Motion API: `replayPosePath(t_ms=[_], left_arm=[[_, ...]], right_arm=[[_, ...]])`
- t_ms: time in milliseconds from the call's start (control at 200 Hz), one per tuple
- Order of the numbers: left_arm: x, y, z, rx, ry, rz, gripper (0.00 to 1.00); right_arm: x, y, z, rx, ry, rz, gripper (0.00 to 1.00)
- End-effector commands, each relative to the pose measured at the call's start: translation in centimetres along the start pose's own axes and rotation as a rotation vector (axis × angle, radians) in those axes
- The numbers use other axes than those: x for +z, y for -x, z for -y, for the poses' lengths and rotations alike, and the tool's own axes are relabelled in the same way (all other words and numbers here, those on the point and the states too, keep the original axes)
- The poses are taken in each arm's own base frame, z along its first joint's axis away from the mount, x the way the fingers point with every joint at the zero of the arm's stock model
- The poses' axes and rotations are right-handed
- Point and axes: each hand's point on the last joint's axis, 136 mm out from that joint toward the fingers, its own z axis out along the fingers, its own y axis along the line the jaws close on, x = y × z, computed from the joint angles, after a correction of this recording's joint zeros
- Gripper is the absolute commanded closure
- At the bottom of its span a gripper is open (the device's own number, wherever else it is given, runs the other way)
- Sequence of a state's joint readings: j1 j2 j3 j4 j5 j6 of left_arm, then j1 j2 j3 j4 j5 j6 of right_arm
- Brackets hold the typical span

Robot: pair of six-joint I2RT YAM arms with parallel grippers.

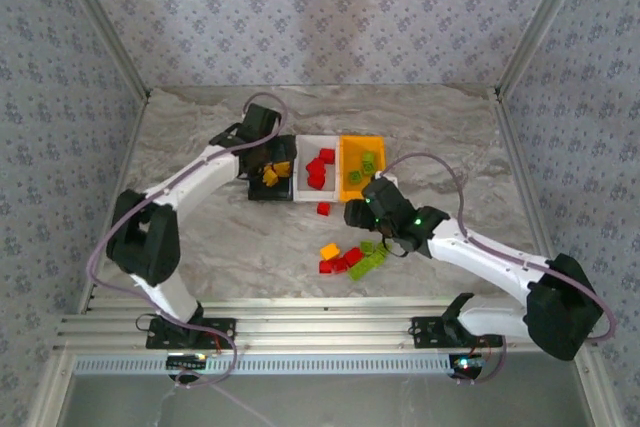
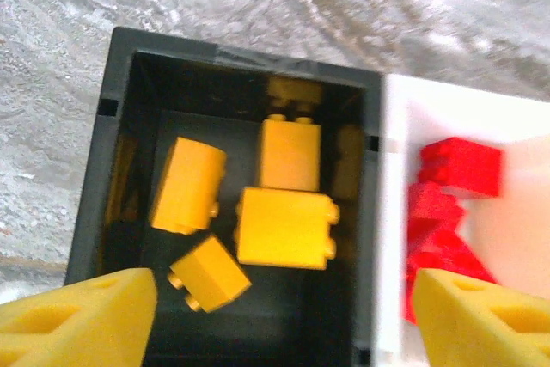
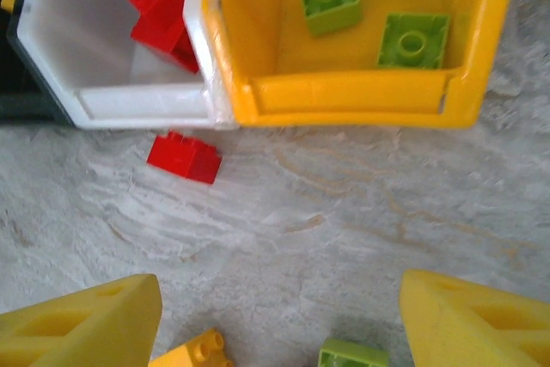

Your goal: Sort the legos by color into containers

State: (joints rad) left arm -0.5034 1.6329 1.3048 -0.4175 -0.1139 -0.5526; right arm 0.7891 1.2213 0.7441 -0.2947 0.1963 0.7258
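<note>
Fingers on left (image 2: 77, 311) gape over black bin (image 2: 94, 169); right fingers (image 3: 77, 320) gape near red brick (image 3: 183, 157) outside white bin (image 3: 129, 105).

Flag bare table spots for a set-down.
Free: marble behind the bins to the far edge, and right of the orange bin. The strip between bins and loose pile is bare except one red brick. Crowded: the pile beside the right claw.

The left hand (image 1: 268, 162) hides part of the black bin (image 1: 262, 195); the lower edge crops a green brick (image 3: 352, 355).
</note>
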Motion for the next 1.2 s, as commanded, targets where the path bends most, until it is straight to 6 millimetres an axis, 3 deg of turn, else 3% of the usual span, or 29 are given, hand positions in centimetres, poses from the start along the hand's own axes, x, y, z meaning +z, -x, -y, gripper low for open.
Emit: replayPosePath(t_ms=[0,110,195,300,415,515,849,979,1194], left_arm=[[-5.6,0.3,3.5,0.005,-0.165,0.068,0.12],[-8.9,-2.3,4.8,0.023,-0.254,0.094,0.01],[-10.8,-5.1,5.1,0.030,-0.311,0.094,0.00],[-11.6,-8.8,4.2,0.015,-0.339,0.074,0.01],[-11.2,-12.6,2.1,-0.005,-0.315,0.028,0.01],[-10.9,-14.4,0.4,-0.031,-0.292,0.006,0.00],[-10.7,-15.6,-2.2,-0.061,-0.226,0.017,0.00],[-10.7,-15.6,-2.4,-0.062,-0.215,0.019,0.01],[-10.8,-15.4,-2.6,-0.060,-0.201,0.026,0.01]], right_arm=[[0.3,-0.8,-1.7,-0.043,0.026,-0.036,0.25],[1.1,-2.6,-2.7,-0.100,0.027,-0.084,0.25],[1.6,-4.0,-2.8,-0.142,-0.001,-0.122,0.25],[1.9,-5.2,-1.9,-0.174,-0.053,-0.145,0.27],[1.7,-6.3,-1.0,-0.193,-0.083,-0.163,0.30],[1.6,-7.7,-1.1,-0.217,-0.074,-0.202,0.33],[2.2,-11.2,1.0,-0.279,-0.202,-0.282,0.36],[2.8,-11.5,1.2,-0.286,-0.217,-0.287,0.38],[2.5,-11.1,1.1,-0.293,-0.226,-0.269,0.52]])
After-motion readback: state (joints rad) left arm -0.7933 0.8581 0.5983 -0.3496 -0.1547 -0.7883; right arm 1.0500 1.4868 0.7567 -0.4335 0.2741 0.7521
